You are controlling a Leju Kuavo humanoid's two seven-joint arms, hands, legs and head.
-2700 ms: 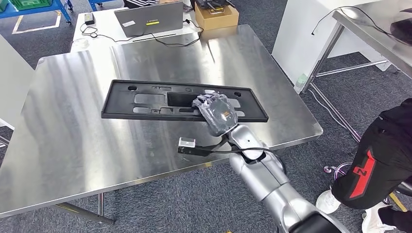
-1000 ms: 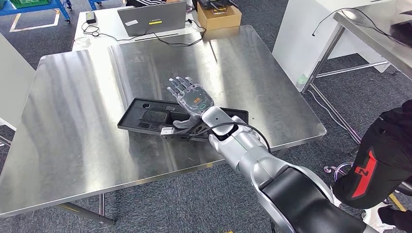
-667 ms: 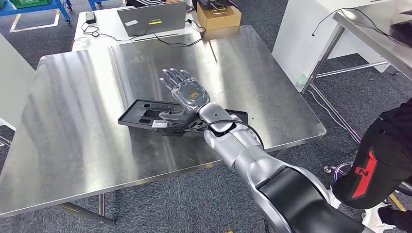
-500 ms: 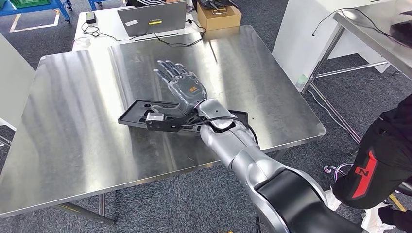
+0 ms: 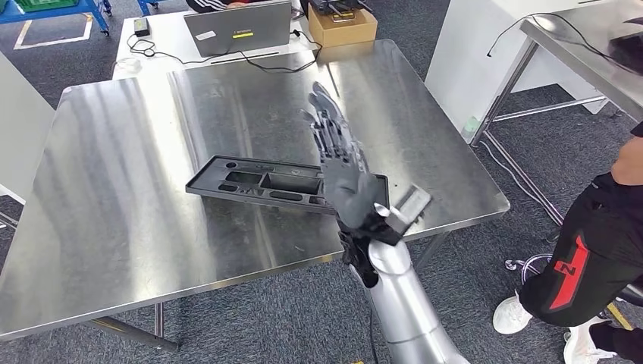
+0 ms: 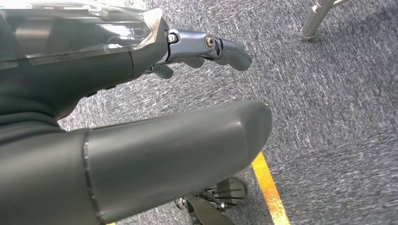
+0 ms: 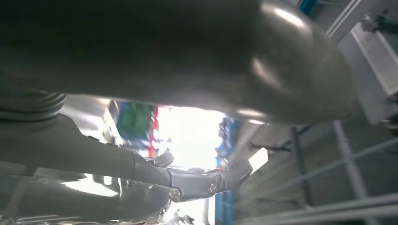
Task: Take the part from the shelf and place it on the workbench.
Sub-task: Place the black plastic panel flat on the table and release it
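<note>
The long black plastic part [image 5: 258,180] lies flat on the steel workbench [image 5: 114,189], near its front right. My right hand [image 5: 345,174] is raised above the part's right end, palm turned sideways, fingers [image 5: 326,121] stretched out and apart, holding nothing. In the right wrist view the same hand [image 7: 187,180] has its fingers extended against bright light. My left hand [image 6: 141,93] hangs low over the grey carpet, with its thumb [image 6: 187,145] and fingers [image 6: 220,47] apart and nothing in them.
A laptop [image 5: 239,26] with cables and a cardboard box [image 5: 341,23] sit on a white table behind the workbench. A second steel table [image 5: 584,45] stands at the right. A person in black trousers [image 5: 591,258] stands at the right edge.
My right hand let go of the black part, which now lies on the workbench, then lifted, turned and drew back toward the front right edge.
</note>
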